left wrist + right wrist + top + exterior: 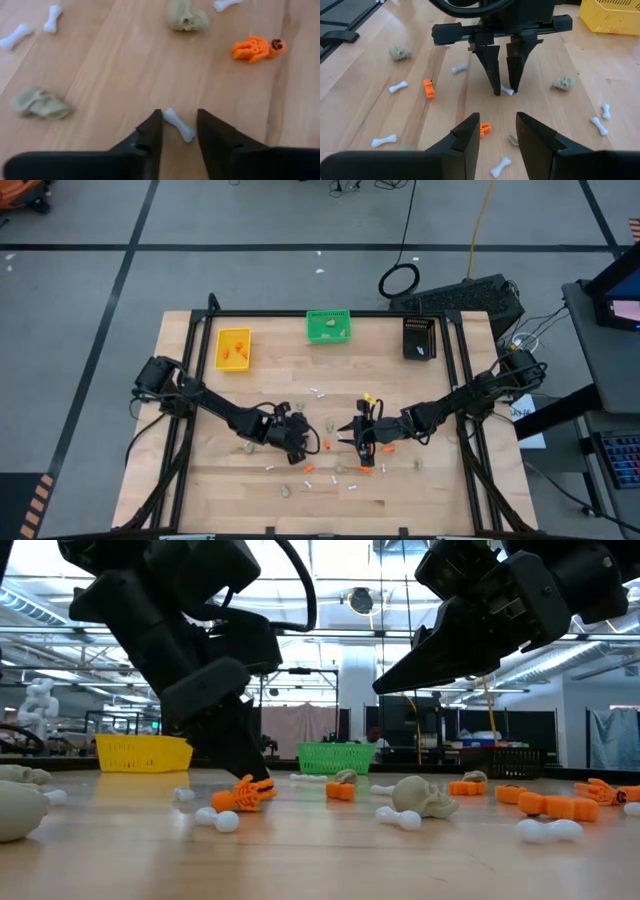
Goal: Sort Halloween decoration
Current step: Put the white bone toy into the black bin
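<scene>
White plastic, a small bone [179, 123], lies on the desk [200, 480] near its middle, between your left gripper [179, 131] fingers, which straddle it, not yet clamped, ready to pinch. Your right gripper [497, 131] hovers just beside, parted and empty, waiting its turn.

left gripper [504, 90] | fingers [492, 75] straddle white bone [507, 90] | tabletop [365, 100]
</scene>
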Controlling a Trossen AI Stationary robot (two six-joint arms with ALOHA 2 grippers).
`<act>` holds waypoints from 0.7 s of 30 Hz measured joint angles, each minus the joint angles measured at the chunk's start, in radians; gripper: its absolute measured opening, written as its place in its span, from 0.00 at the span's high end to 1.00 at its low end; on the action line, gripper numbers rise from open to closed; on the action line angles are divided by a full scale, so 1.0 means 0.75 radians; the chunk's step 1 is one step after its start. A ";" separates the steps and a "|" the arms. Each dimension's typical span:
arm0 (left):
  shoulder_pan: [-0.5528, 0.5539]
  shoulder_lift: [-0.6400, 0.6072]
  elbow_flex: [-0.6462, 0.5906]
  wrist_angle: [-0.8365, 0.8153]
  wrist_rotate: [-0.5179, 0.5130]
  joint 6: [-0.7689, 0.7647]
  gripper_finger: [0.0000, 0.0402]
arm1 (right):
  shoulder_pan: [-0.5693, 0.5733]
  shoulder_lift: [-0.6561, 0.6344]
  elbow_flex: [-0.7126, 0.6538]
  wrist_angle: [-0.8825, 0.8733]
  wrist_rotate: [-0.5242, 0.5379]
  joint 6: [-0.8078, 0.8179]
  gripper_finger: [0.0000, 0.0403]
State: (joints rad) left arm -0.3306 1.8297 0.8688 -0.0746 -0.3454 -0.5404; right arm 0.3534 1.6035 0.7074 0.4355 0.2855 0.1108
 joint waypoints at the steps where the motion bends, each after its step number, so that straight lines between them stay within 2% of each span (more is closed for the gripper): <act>1: 0.000 0.000 0.000 0.001 0.003 0.022 0.80 | 0.000 0.000 0.000 0.000 0.000 0.000 0.72; 5: -0.001 0.001 0.000 0.002 0.005 0.118 0.92 | 0.000 0.000 0.000 0.001 0.000 0.000 0.72; 8: -0.001 0.001 -0.001 0.001 0.006 0.172 0.98 | 0.000 0.000 0.000 0.000 0.000 -0.001 0.72; 21: 0.001 0.003 0.017 0.007 0.009 0.220 0.99 | 0.000 0.000 0.000 0.000 0.000 -0.005 0.72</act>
State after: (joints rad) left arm -0.3302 1.8317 0.8817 -0.0697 -0.3386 -0.3755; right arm 0.3534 1.6035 0.7074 0.4355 0.2855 0.1070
